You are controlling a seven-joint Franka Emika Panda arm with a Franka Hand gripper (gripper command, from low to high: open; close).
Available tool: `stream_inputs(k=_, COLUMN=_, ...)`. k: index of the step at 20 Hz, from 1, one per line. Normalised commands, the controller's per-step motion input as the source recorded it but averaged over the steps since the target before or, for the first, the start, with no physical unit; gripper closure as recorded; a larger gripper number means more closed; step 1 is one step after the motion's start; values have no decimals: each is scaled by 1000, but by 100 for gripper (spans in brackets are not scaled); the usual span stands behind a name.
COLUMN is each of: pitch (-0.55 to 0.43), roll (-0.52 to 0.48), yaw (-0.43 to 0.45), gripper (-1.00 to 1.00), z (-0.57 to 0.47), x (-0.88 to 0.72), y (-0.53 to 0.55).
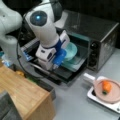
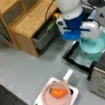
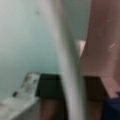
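Far left in a front view: wooden cabinet (image 1: 25, 95) stood on the grey bench (image 1: 75, 105), nothing on top. Next along: white-and-blue arm (image 1: 45, 32) hung over the open oven door (image 1: 66, 73), wrist angled down twd the oven mouth. Jaws sat at the arm's low end, just above the door; appeared clamped on the near rim of the teal bowl (image 1: 71, 51). Backed up by wrist view: pale bowl rim (image 3: 66, 62) ran straight thru the frame centre, teal inner wall to its left. Bowl itself was tilted, in front of the oven opening and over the door, seemingly clear of the tray below. Further right: toaster oven (image 1: 100, 37), dark steel, knobs on its right side. Far right, well apart from the arm: pink pan (image 1: 108, 91) on a white hob (image 1: 100, 98), w/ an orange carrot (image 1: 106, 86) lying in it, untouched.

Same layout in both front views; elsewhere seen as bowl (image 2: 94, 43) hanging under the wrist, carrot (image 2: 58, 92) near a front view's bottom.

Step in hand, judged: bowl carried by its rim at the oven mouth. Next move called for a firm rim grip, bowl kept approx level, plus clearance from door edge and oven frame.
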Motion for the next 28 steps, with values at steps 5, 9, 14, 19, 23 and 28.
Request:
stream_inputs(k=5, pitch=-318, roll=53, yaw=-253, gripper=100, z=-180, x=-517, y=162)
stream_inputs(k=9, pitch=-320, roll=52, yaw=-241, gripper=100, z=-181, x=-457, y=242)
stream_inputs(k=14, pitch=-312, roll=24, yaw=-203, gripper=100, z=-172, x=-363, y=263)
stream_inputs(k=19, pitch=-273, roll=17, yaw=-197, gripper=100, z=-127, x=-261, y=262)
stream_inputs(k=23, pitch=-241, roll=21, yaw=-212, gripper=100, z=-103, x=-234, y=219)
stream_inputs(k=28, pitch=-222, roll=23, yaw=-206, gripper=100, z=-95, x=-220, y=170)
